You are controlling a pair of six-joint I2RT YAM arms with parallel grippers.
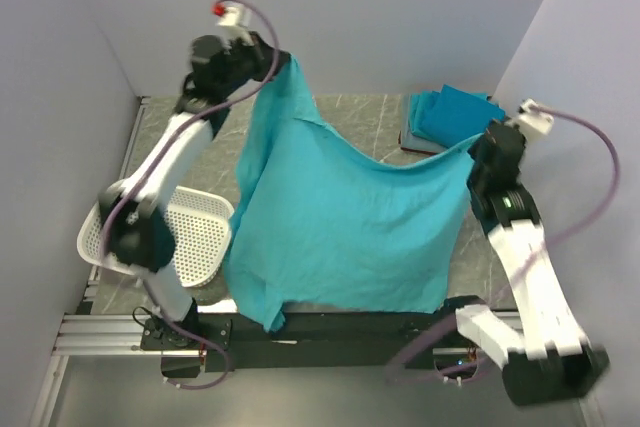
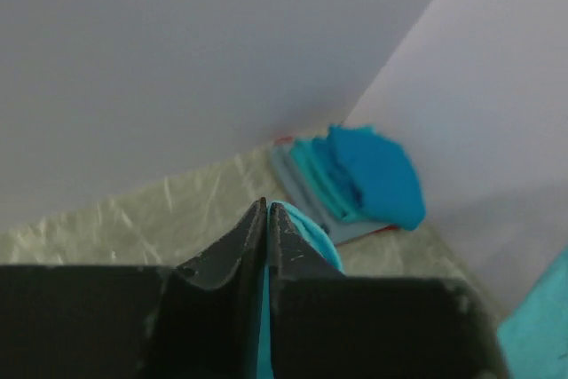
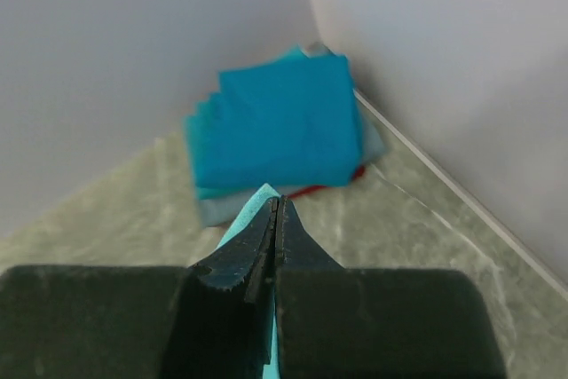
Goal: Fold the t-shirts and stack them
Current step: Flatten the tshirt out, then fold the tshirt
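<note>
Left fingers (image 2: 250, 239) and right fingers (image 3: 259, 248), each pair pressed together on a pinch of teal cloth (a sliver of it shows beyond the tips in both wrist views). Between them hangs one teal t-shirt (image 1: 340, 217), opened out like a sheet above the table (image 1: 365, 115). The left arm holds its corner high, near the back wall. The right arm holds the other corner lower, so the top edge sags in a shallow curve from left to right. The cloth is creased and soft. Its left side falls in a long fold, and its lower edge drapes down to the dark rail at the near side, beside the white perforated basket (image 1: 200, 237).

Step in hand, by judgement: the shirt is lifted and spread, not yet laid flat, and no fold has been made. The next move seems to call for both arms to lower together, with the top edge kept taut and level, so that the cloth settles on the table without bunching.

The stack of folded t-shirts (image 3: 277, 126) lies in the far right corner of the table, close to both walls. Teal pieces lie on top, a pale grey-blue layer below them, and a red edge shows at the bottom.
</note>
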